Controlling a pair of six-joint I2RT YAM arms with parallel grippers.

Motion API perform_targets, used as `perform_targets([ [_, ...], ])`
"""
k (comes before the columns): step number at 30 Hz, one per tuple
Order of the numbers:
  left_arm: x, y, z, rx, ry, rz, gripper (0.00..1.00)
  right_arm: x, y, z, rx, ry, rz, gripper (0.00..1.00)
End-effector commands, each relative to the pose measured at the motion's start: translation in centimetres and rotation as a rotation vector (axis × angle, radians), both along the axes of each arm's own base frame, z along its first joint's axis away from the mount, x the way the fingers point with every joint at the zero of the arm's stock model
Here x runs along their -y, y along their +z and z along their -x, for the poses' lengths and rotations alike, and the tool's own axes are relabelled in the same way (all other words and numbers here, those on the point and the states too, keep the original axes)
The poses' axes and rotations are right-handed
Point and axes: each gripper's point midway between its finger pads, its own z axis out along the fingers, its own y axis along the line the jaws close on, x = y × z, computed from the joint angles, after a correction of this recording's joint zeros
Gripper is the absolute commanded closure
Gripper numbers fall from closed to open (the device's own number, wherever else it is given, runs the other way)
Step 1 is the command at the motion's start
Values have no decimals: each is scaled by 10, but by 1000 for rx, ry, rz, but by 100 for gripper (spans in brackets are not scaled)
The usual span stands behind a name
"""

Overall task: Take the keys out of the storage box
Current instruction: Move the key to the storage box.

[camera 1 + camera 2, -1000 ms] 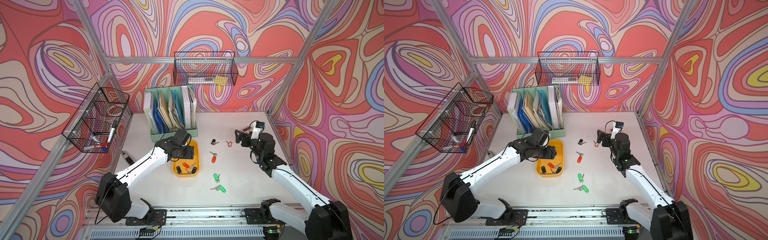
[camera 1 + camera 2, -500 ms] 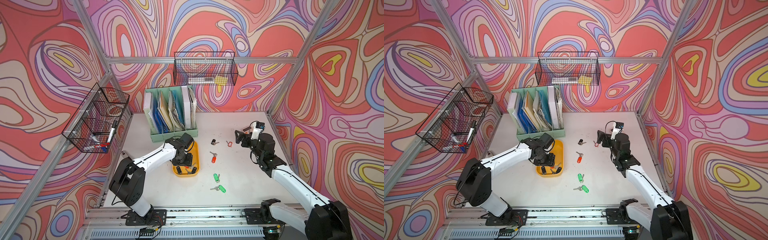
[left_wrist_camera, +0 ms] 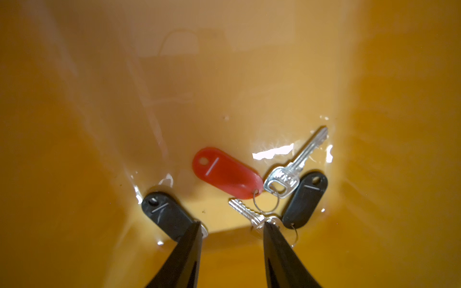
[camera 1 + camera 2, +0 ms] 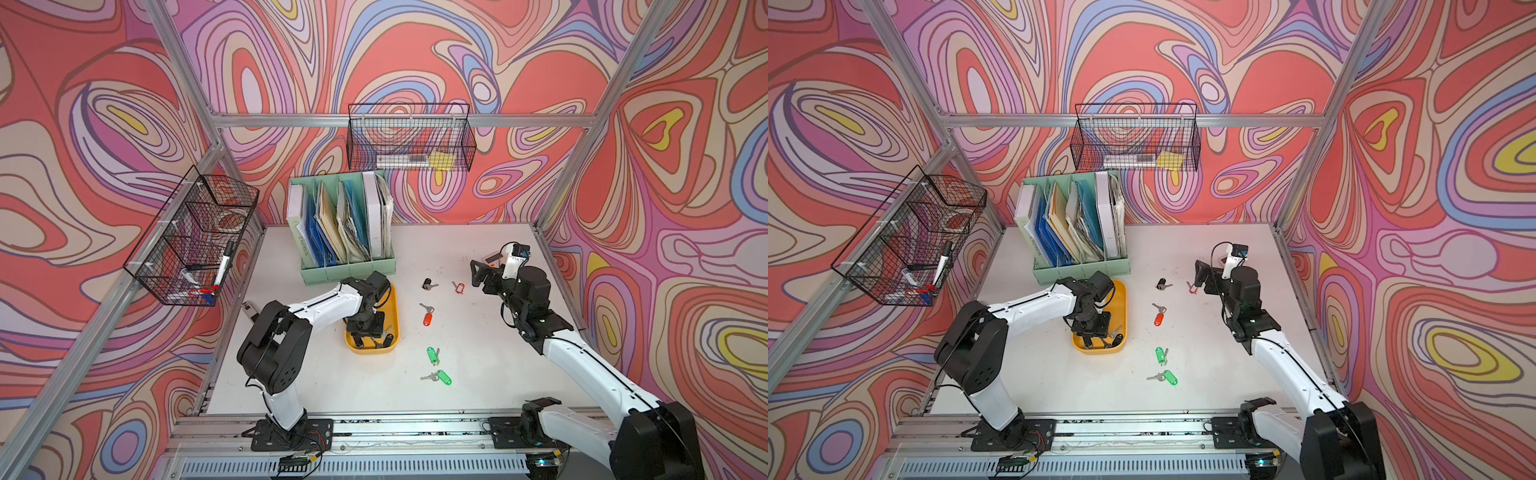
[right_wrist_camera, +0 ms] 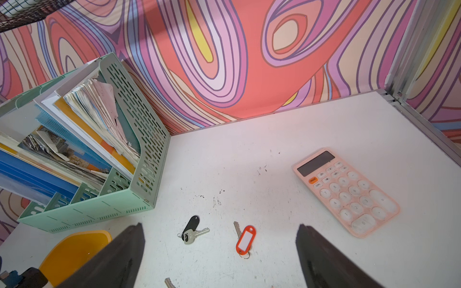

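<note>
Five keys point(image 4: 427, 318): out, on table point(image 4: 332, 382) at 3 o'clock of storage box point(image 4: 374, 350).
Three more: inside it, to remove.
Left gripper point(image 3: 232, 224): jaws apart among them, nothing held.
Right gripper point(image 5: 220, 225): wide open, empty.

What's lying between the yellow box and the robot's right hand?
Three loose keys, seen in both top views: a black-tagged key, a red-framed-tag key and a red-orange-tagged key.
</note>
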Motion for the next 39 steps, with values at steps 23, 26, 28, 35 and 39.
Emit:
perform_targets([
  [23,10,7,-73,136,-2,11,61,5,-13,0,-29,-12,5,2],
  [26,13,18,-71,146,-4,41,60,5,-13,0,-29,-12,3,2],
  [28,17,21,-69,145,-8,70,60,5,-15,-1,-32,-11,2,2],
  [35,34,15,-65,119,-73,87,61,5,-15,-1,-33,-9,-2,2],
  [39,37,10,-63,108,-133,3,61,6,-16,-1,-34,-14,-1,2],
])
